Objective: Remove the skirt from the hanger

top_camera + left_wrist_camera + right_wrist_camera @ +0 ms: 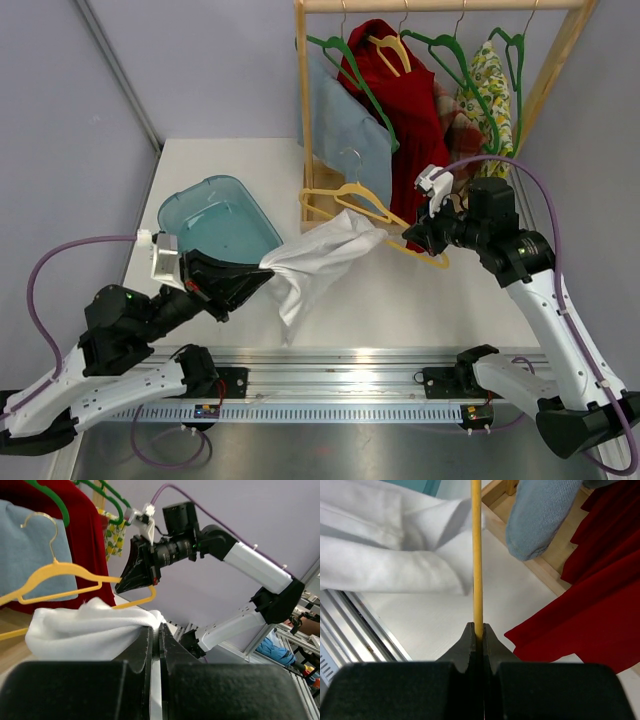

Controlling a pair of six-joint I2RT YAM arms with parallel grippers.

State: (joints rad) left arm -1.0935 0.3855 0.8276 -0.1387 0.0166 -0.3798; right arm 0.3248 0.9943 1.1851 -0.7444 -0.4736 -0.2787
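Note:
A white skirt (318, 258) hangs from a yellow hanger (358, 204) held low over the table. My left gripper (266, 283) is shut on the skirt's left end; the cloth (85, 630) bunches over its fingers in the left wrist view. My right gripper (412, 238) is shut on the hanger's right arm. In the right wrist view the yellow bar (477, 555) runs straight up from the closed jaws, with the skirt (385, 555) to the left. The left wrist view shows the hanger (65, 577) above the skirt and the right gripper (131, 580) on it.
A teal bin (218, 222) sits on the table at the left. A wooden rack (440, 6) at the back carries green hangers, a blue garment (350, 135), a red garment (415, 115) and a patterned one (490, 85). A metal rail (330, 385) runs along the near edge.

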